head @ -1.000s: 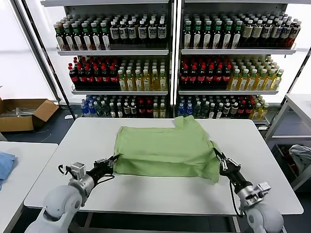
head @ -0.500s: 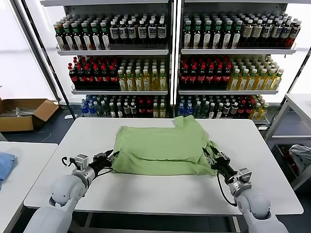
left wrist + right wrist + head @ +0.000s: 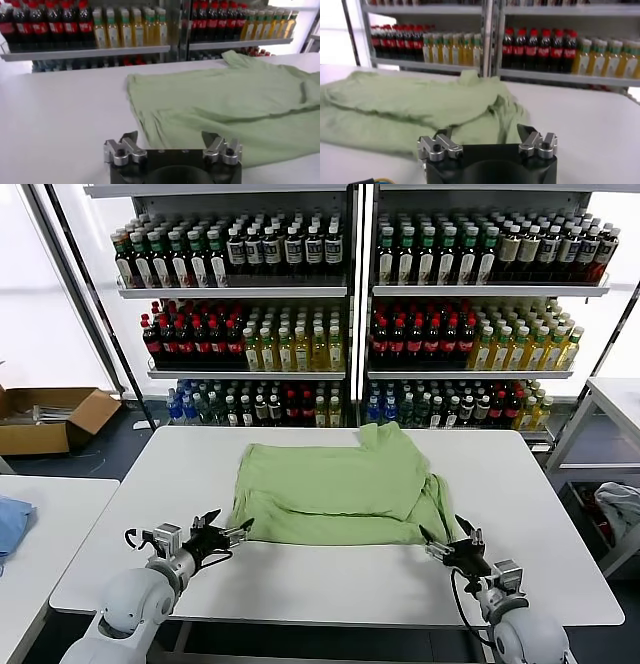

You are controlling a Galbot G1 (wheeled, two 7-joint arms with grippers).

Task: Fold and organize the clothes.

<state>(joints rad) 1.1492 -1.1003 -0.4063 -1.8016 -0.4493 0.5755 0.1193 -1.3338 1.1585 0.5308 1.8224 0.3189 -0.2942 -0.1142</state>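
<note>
The light green shirt (image 3: 330, 484) lies flat in the middle of the white table (image 3: 150, 484), its near part doubled over and its right side bunched. In the left wrist view the shirt (image 3: 235, 95) spreads just beyond the fingers. The right wrist view shows the shirt (image 3: 405, 105) in loose folds. My left gripper (image 3: 230, 527) hovers open at the shirt's near left corner, holding nothing. My right gripper (image 3: 449, 536) is open just off the near right corner, also holding nothing. From the wrist views, the left gripper (image 3: 169, 139) and the right gripper (image 3: 484, 132) both have their jaws spread wide.
Shelves of bottles (image 3: 350, 314) stand behind the table. A cardboard box (image 3: 45, 419) sits on the floor at the far left. A blue cloth (image 3: 8, 524) lies on the side table to the left, a pale cloth (image 3: 620, 506) at the right.
Both grippers carried the shirt's near edge forward, opened, let go of the cloth and drew back toward me. The shirt now lies flatter and shorter on the table.
</note>
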